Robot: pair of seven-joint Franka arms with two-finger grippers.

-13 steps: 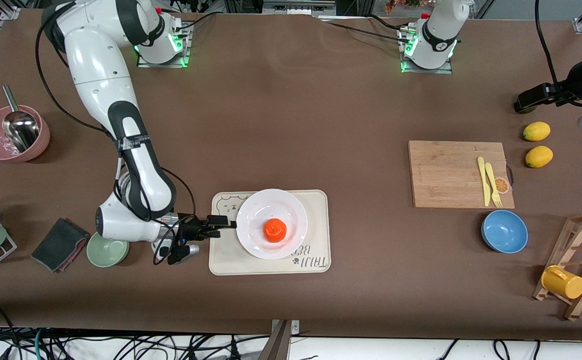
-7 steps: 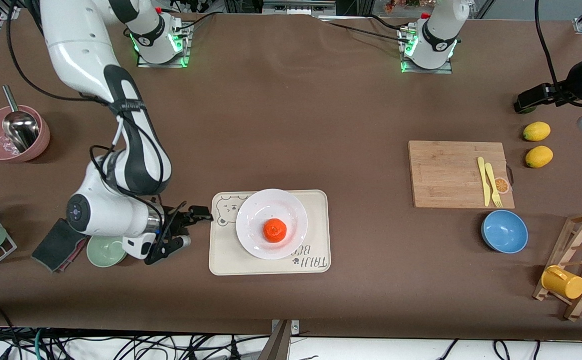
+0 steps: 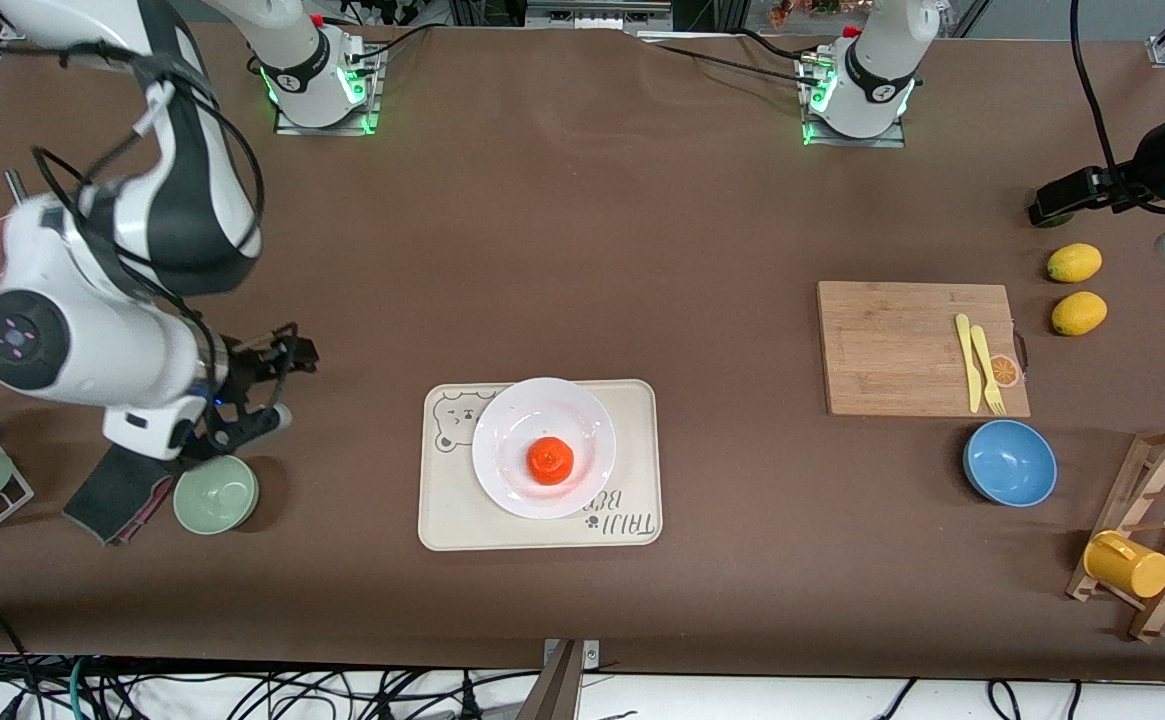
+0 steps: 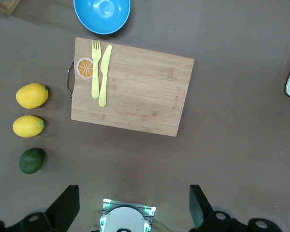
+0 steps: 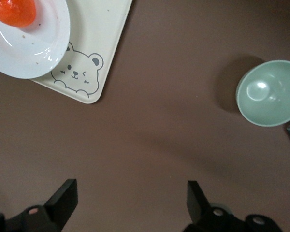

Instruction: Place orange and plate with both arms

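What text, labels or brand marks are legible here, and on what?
"TAIJI BEAR", best reading, printed upside down to the front camera: on the cream tray, at the corner nearest it.
Faint mark along the cutting board: too small to read.
Nothing else readable; the tray's bear and the board's orange slice are only pictures.

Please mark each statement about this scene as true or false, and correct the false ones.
1. The orange lies on the plate. True.
2. The plate rests on the cutting board. False: it rests on the cream tray.
3. The right gripper is open and holds nothing. True.
4. The blue bowl stands on the tray. False: it stands on the table, nearer to the front camera than the cutting board.
5. The left gripper holds a lemon. False: it is open, empty.
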